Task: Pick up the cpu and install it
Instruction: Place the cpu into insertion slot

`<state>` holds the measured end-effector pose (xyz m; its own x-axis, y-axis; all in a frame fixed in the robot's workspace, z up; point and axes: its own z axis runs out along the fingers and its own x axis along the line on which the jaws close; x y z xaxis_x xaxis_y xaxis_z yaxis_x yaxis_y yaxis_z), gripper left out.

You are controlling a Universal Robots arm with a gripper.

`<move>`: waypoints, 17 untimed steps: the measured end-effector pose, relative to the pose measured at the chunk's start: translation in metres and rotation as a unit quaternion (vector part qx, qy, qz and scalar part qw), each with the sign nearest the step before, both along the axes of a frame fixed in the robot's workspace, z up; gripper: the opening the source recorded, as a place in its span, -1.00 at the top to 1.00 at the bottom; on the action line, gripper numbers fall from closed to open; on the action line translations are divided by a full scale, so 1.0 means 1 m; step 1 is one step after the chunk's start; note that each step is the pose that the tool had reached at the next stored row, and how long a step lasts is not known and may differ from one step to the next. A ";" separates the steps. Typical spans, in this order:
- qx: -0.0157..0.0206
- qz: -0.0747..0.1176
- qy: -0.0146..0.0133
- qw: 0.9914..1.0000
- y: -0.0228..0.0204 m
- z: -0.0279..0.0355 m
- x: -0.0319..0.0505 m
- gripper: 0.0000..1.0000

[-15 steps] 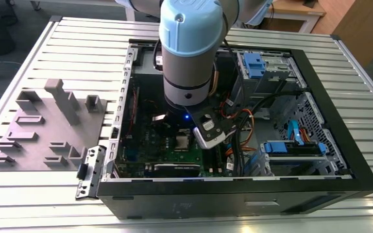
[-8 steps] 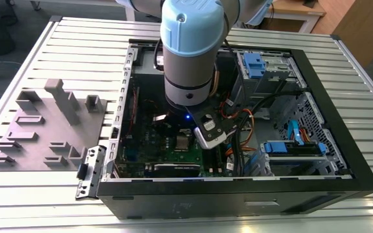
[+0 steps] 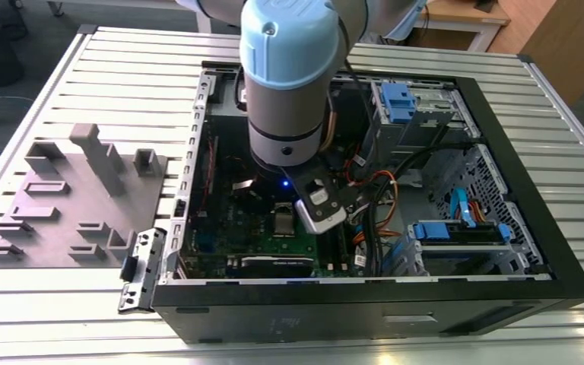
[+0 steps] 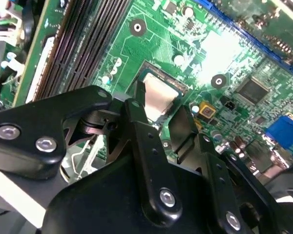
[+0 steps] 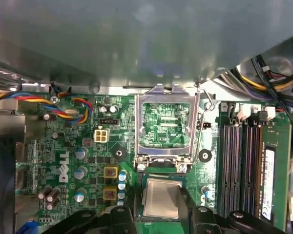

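Exterior view has the arm (image 3: 290, 84) reaching down into the open computer case (image 3: 373, 293), over the green motherboard (image 3: 236, 239). In the second wrist view the gripper (image 4: 159, 117) sets its two black fingers (image 4: 136, 126) against opposite edges of the cpu (image 4: 158, 92), clamping it. In the first wrist view the cpu (image 5: 160, 197) lies flat, silver top up, just beside the hinged end of the raised socket frame (image 5: 139, 126), over the socket opening. Whether it is fully seated cannot be told. Memory slots (image 5: 239, 161) run alongside the socket frame, slightly apart from it.
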<state>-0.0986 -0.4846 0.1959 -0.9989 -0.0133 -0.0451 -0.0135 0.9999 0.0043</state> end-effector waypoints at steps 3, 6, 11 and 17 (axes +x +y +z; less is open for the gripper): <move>0.000 -0.012 0.000 1.000 0.0000 -0.0007 0.0005 0.07; 0.000 -0.024 0.000 1.000 0.0000 -0.0010 0.0022 0.07; 0.000 -0.029 0.000 1.000 -0.0001 -0.0013 0.0087 0.07; 0.000 -0.054 0.000 0.999 0.0000 -0.0019 0.0078 0.07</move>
